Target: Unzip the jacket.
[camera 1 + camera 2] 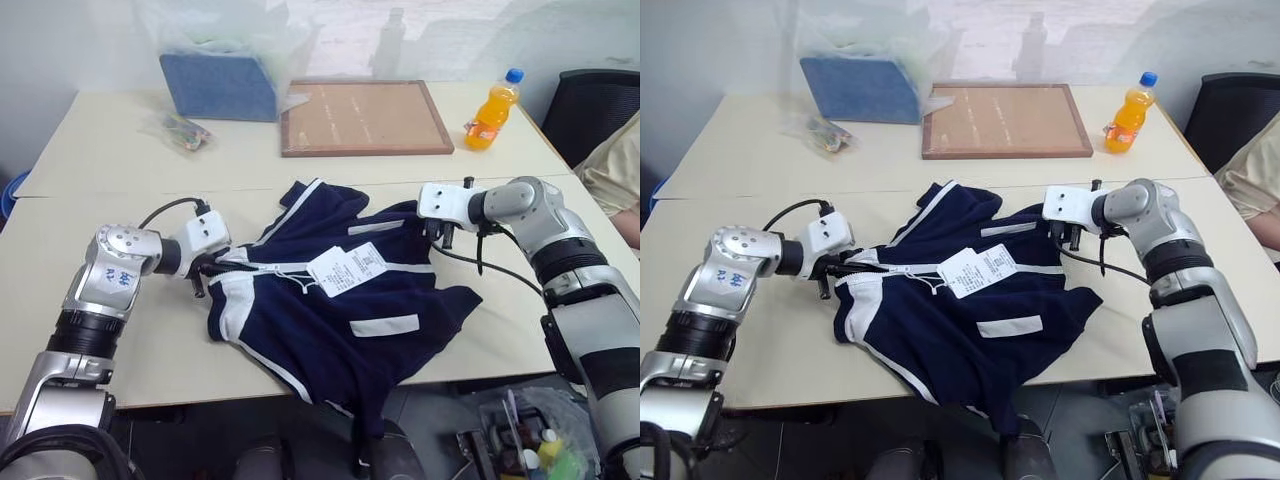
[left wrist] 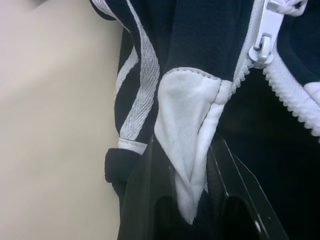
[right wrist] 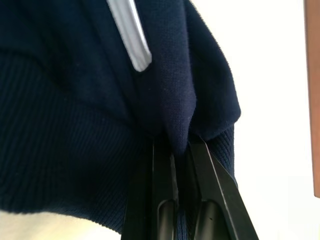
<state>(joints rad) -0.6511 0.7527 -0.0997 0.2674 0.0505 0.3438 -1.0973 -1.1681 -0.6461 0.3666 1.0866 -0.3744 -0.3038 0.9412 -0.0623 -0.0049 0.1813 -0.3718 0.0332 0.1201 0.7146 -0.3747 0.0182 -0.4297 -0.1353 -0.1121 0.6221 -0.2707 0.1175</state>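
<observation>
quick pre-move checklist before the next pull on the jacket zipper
1. Left claw shut on the jacket at its white collar tip: ok.
2. Right claw shut on the jacket's navy ribbed edge: ok.
3. Zipper slider in sight, nothing covering it: ok.
4. Slider gripped by a claw: not ok, neither holds it.
5. Paper tags away from the slider: ok.
6. Orange bottle and wooden frame away from the jacket: ok.

Even, soft indoor light, faint shadows; pale wall washed out, close-ups slightly blurred.
</observation>
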